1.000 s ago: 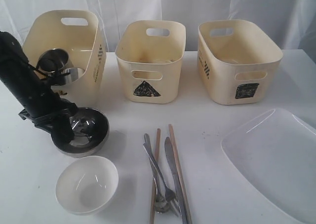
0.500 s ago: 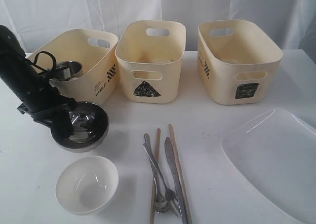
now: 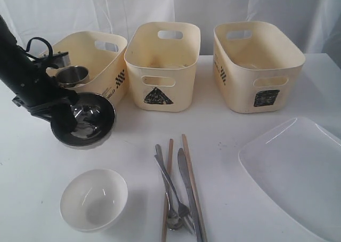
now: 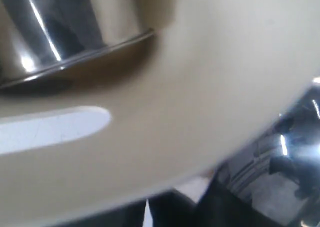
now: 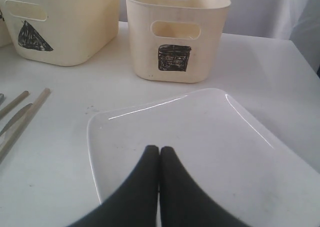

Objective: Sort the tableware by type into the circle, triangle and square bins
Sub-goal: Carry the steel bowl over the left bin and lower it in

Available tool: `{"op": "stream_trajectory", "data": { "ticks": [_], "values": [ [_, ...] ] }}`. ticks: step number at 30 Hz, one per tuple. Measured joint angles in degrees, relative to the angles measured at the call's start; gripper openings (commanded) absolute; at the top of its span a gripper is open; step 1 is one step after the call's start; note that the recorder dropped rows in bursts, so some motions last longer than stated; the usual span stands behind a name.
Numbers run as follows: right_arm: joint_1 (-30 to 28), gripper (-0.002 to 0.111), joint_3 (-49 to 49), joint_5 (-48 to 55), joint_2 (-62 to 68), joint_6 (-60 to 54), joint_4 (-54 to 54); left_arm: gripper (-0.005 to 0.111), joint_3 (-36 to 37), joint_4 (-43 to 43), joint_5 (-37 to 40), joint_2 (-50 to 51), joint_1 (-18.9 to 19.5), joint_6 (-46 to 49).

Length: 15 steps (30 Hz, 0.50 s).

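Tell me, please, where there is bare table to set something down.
Bare tabletop lies between the triangle bin and the chopsticks, between the chopsticks and the white plate, and in front of the square bin. It is crowded at the left, where the left hand holds the steel bowl beside the left bin.

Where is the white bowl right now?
In the exterior view the white bowl sits on the table at the lower left, left of the cutlery and in front of the steel bowl.
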Motion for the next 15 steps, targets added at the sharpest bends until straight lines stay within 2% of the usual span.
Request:
{"op": "stream_trajectory", "data": {
  "ticks": [15],
  "values": [
    [0.00, 0.000, 0.00, 0.00, 0.00, 0.00, 0.00, 0.010, 0.00, 0.69, 0.76, -10.56, 0.00, 0.08]
  ]
}}
